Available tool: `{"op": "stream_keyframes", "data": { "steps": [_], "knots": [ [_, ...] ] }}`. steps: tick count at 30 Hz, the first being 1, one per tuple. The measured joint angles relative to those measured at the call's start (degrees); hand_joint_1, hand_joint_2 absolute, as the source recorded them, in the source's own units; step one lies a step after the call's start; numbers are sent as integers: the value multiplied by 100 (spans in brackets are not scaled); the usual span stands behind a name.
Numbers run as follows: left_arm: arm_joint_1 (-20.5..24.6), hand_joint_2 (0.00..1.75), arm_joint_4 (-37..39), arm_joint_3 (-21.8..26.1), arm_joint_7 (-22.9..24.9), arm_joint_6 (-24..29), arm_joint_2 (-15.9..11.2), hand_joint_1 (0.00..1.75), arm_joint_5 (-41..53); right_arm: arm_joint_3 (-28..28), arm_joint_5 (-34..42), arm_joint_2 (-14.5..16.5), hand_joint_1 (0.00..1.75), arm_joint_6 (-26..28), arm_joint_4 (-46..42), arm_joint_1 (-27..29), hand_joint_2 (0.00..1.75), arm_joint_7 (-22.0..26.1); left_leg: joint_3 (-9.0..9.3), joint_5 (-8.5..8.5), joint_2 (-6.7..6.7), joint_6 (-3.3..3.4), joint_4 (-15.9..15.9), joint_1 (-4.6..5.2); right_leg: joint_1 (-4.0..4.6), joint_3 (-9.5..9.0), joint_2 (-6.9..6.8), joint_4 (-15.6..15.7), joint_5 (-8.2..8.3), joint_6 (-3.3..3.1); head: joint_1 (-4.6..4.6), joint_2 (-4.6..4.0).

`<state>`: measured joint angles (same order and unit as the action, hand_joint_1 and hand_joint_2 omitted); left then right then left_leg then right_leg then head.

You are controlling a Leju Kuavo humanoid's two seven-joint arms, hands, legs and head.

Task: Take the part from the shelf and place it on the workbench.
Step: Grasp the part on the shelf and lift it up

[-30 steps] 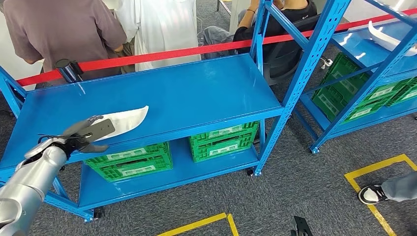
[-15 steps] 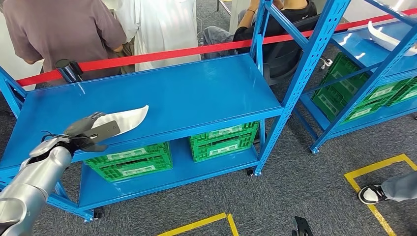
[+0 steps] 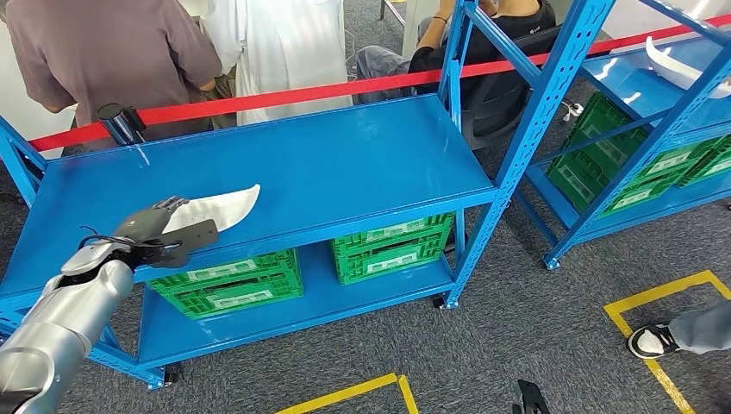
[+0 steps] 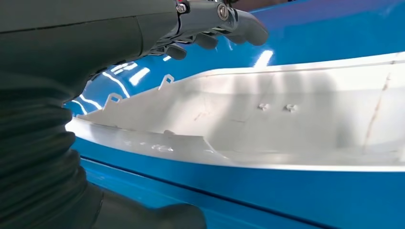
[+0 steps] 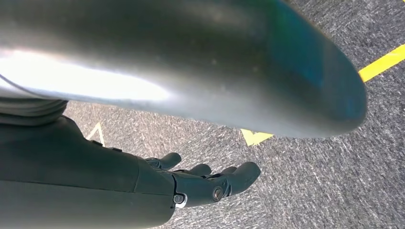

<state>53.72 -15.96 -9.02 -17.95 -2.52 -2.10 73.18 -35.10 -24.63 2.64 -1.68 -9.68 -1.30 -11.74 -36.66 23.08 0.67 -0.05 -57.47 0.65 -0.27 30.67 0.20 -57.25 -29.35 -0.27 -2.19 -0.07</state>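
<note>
My left hand (image 3: 164,231) is spread over the white part's (image 3: 220,207) near end on the shelf (image 3: 345,164) — nothing gripped yet, so lift and table placement remain.

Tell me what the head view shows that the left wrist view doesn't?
Head view alone: green plastic crates on the lower shelf, the red barrier tape, people behind it, and grey carpet with yellow floor lines. Left wrist view alone: small clips moulded inside the part. Both: the left hand at the curved white plastic part lying on the blue metal shelf.
</note>
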Motion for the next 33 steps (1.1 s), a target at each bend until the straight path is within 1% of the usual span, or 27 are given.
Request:
{"op": "stream_keyframes", "data": {
  "steps": [1,2,3,10,33],
  "knots": [
    [-4,175,0,-40,38,28,1,134,50,0,-9,0,0,0,0,0,0,0,0,0,0,0,0,0,0,0,0,0,0,0,0,0],
    [-11,175,0,-88,72,54,2,162,93,0,-17,0,0,0,0,0,0,0,0,0,0,0,0,0,0,0,0,0,0,0,-1,0],
    [-22,175,0,-135,105,80,3,174,133,0,-25,0,0,0,0,0,0,0,0,0,0,0,0,0,0,0,0,0,0,1,-1,0],
    [-131,175,0,-357,197,204,16,175,232,0,-44,0,0,0,0,1,0,0,0,1,0,0,0,0,0,0,0,0,-1,1,-1,0],
    [-132,175,-26,-482,202,296,27,175,197,-2,-76,2,0,0,0,-2,0,0,49,14,-6,-6,3,0,0,-45,1,0,-10,1,0,0]
  ]
}}
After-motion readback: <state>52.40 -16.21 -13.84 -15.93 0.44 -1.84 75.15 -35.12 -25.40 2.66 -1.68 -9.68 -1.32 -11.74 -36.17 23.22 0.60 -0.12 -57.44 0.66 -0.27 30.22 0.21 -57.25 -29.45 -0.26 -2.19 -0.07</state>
